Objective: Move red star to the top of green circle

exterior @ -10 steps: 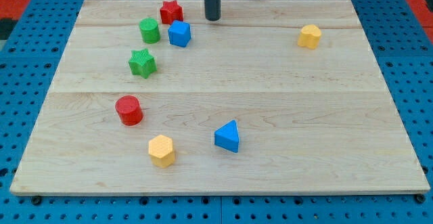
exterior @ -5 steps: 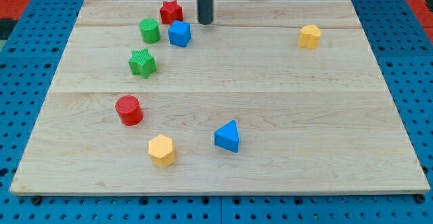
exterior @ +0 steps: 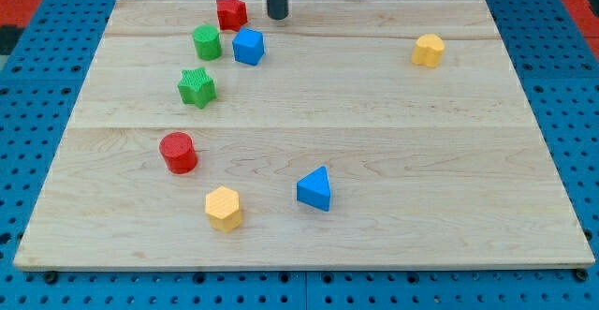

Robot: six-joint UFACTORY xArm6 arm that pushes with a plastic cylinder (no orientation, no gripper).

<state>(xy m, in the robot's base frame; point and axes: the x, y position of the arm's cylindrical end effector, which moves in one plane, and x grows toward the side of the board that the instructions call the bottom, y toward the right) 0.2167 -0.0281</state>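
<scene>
Our board [exterior: 374, 113] is a pale wooden table top on a blue pegboard, and most of what sits on it has not budged over the last second. What has changed is up near the view's top edge: our tip [exterior: 277, 16] has slid from the right toward the view's left and a little upward, and it now stands just beside the red star [exterior: 231, 12], at about three o'clock from it. The red star has shifted slightly left and looks turned compared with a moment ago, so we judge that contact has begun or is about to. We carry no claw, only the rod, so there is nothing to clench or release.

For the task this reads well: the red star needs to go left to sit at twelve o'clock of the green circle [exterior: 207, 42], and it is now at roughly one o'clock from it, close but apart. A short further push leftward should do it.

The blue block [exterior: 248, 45], some faceted shape, sits just at three o'clock of the green circle and at about five o'clock from the red star, clear of the path.

The red star itself is small, bright red, with stubby points, lying flat.
</scene>
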